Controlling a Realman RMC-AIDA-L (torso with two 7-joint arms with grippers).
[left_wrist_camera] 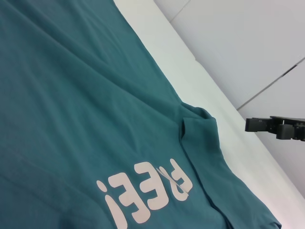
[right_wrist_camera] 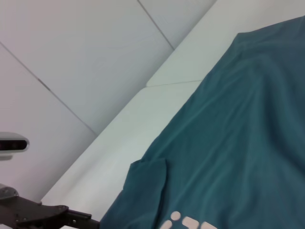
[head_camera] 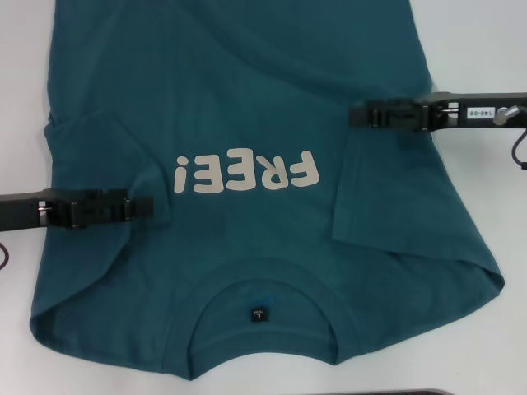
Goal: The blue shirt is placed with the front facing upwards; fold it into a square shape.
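**A:** A large dark teal-blue cotton T-shirt [head_camera: 247, 107] with an off-white "FREE!" chest print [head_camera: 245, 173] lies front up on a white table [head_camera: 486, 41], ribbed collar [head_camera: 263, 317] toward the robot, both short sleeves already turned in over the body. What does the step in hand ask for?

**B:** By my reading, the side folds come next. Each gripper should take the outer edge cleanly, both layers together, and carry it toward the middle in a straight line, so the edges end up parallel (a skewed pull here would spoil the square later). The left sleeve flap looks bulkier than the right sleeve flap, so it may want smoothing first.

**A:** And the arms?

**B:** Both reach in level from the sides, fingers pointing at the shirt's centre. The left gripper [head_camera: 146, 206] sits over the left sleeve flap, beside the print's exclamation mark. The right gripper [head_camera: 356, 114] sits farther from the robot, at the upper edge of the right flap.

**A:** Jaws?

**B:** Seen edge-on, the fingers give little away; I cannot tell whether either pair is open or closed, though no cloth is pinched. The wrist views show only the opposite gripper at a distance, off the fabric's edge.
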